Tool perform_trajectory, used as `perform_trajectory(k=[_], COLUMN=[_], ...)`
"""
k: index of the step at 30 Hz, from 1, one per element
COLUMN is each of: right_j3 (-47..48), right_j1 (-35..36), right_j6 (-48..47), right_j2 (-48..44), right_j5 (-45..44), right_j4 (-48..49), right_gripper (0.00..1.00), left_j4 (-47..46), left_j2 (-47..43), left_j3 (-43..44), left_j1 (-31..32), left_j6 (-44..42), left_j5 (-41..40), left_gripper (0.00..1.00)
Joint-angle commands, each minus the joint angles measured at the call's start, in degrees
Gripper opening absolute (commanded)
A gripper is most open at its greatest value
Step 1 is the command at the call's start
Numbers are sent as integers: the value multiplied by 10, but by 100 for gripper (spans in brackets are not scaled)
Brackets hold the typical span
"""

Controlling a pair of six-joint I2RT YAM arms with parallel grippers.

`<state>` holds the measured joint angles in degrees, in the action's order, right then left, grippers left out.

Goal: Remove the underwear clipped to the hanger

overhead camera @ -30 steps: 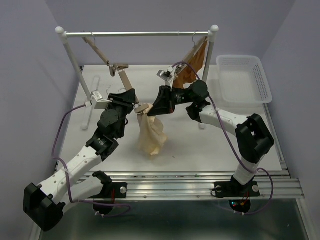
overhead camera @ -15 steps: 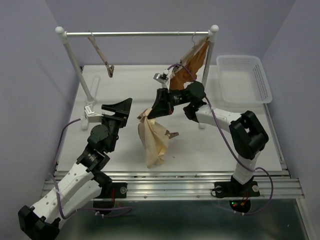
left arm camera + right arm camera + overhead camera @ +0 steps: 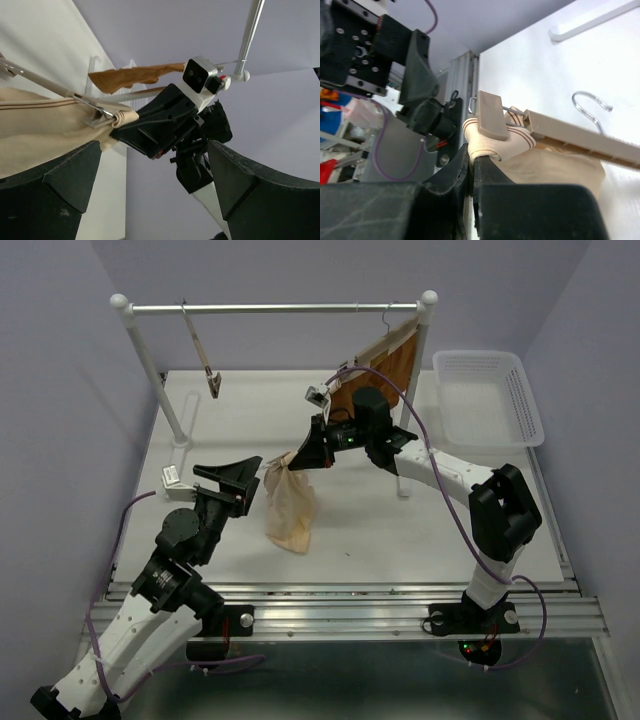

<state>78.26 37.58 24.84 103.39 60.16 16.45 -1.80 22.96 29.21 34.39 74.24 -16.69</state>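
Note:
The pale beige underwear (image 3: 287, 505) hangs in mid-air over the table's middle. My right gripper (image 3: 300, 457) is shut on its striped waistband. In the right wrist view the jaws (image 3: 471, 150) pinch that band just under a clip (image 3: 490, 116) of the light-wood hanger (image 3: 580, 137), which still grips the cloth. The hanger's wire hook (image 3: 590, 106) is free of the rail. My left gripper (image 3: 240, 475) stands open, just left of the underwear and not touching it. In the left wrist view the underwear (image 3: 45, 125), the hanger (image 3: 40, 80) and its clip (image 3: 100, 116) show beyond my open left gripper (image 3: 160, 190).
A metal rail (image 3: 275, 308) spans the back on two white posts. Another wooden hanger (image 3: 197, 348) dangles from its left part. An orange-brown garment (image 3: 380, 370) hangs at its right end. A white basket (image 3: 490, 390) sits at the back right.
My left gripper opened, let go and drew back toward the near left. The right gripper carried the underwear and its hanger slightly left. The other hanger on the rail swung back to hang straight.

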Motion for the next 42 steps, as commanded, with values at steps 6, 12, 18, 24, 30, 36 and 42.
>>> perform_trajectory(k=[6, 12, 18, 24, 30, 36, 42], right_j3=[18, 3, -21, -31, -41, -43, -44], right_j1=[4, 4, 9, 9, 14, 20, 25], right_j6=[-134, -160, -171, -184, -220, -237, -233], right_j2=[-37, -53, -79, -86, -91, -90, -92], right_j5=[-65, -72, -87, -73, -93, -85, -101], right_j4=[-65, -64, -61, -72, -90, -97, -91], right_gripper=[1, 1, 1, 1, 1, 1, 1], left_j4=[-22, -60, -65, -88, -99, -101, -109], left_j2=[-35, 22, 74, 89, 80, 79, 105], left_j3=[-12, -30, -19, -39, -51, -57, -59], left_j1=[-4, -4, -4, -4, -5, -5, -6], left_j6=[101, 129, 143, 187, 202, 214, 220], left_j5=[102, 140, 123, 90, 66, 41, 56], left_gripper=[99, 99, 99, 99, 99, 99, 99])
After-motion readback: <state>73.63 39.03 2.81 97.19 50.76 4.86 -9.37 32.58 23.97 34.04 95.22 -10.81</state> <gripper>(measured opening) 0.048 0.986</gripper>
